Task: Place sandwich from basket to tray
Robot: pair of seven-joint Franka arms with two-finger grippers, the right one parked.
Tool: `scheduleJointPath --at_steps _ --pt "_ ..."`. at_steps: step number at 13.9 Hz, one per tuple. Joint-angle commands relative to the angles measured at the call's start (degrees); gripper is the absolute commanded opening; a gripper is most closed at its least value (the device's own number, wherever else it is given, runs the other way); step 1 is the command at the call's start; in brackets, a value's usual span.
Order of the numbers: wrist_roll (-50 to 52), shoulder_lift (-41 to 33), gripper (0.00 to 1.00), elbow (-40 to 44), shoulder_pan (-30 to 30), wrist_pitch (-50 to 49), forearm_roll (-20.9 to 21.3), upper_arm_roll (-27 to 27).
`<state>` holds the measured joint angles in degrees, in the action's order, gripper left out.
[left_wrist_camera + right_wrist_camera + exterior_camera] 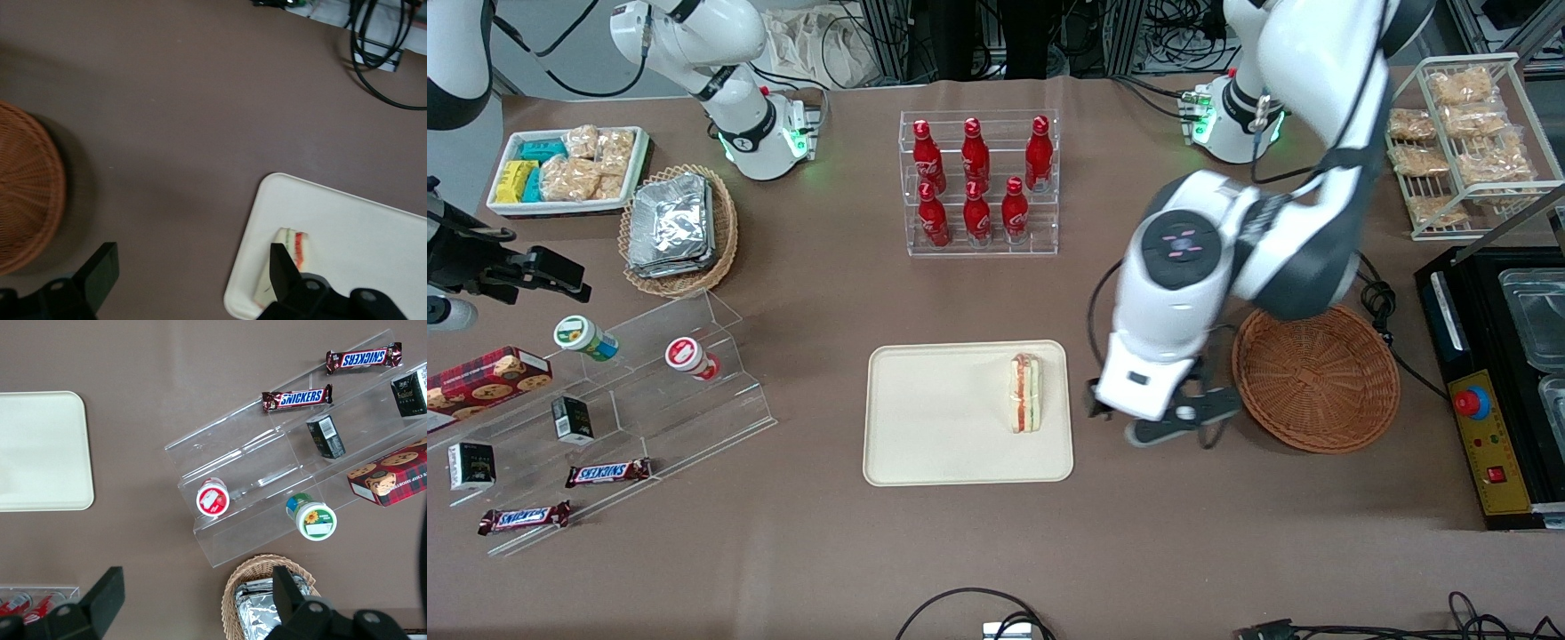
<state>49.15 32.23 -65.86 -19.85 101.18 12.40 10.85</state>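
The sandwich, a pale wedge with red, orange and green layers, lies on the cream tray near the tray edge closest to the working arm. The round brown wicker basket holds nothing. My gripper hangs open above bare table between the tray and the basket, with nothing between its black fingers. One finger partly covers the sandwich in the left wrist view.
A clear rack of red bottles stands farther from the front camera than the tray. An acrylic stepped shelf with snacks and an oval basket of foil packets lie toward the parked arm's end. A black appliance sits beside the round basket.
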Motion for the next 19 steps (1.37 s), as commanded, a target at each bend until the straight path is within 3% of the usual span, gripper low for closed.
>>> scheduleJointPath --at_steps 1,5,11,19 --pt "-8.34 -5.06 1.0 -1.38 -0.37 -5.71 -5.18 -6.08" --pt "-14.24 -7.96 1.0 -1.9 -0.37 -9.59 -8.1 -11.1" --pt "-24.34 -16.66 1.0 -10.95 -0.19 -8.28 -11.87 -17.43" --pt "-36.13 -25.62 1.0 -19.91 -0.19 -8.36 -11.88 -23.32"
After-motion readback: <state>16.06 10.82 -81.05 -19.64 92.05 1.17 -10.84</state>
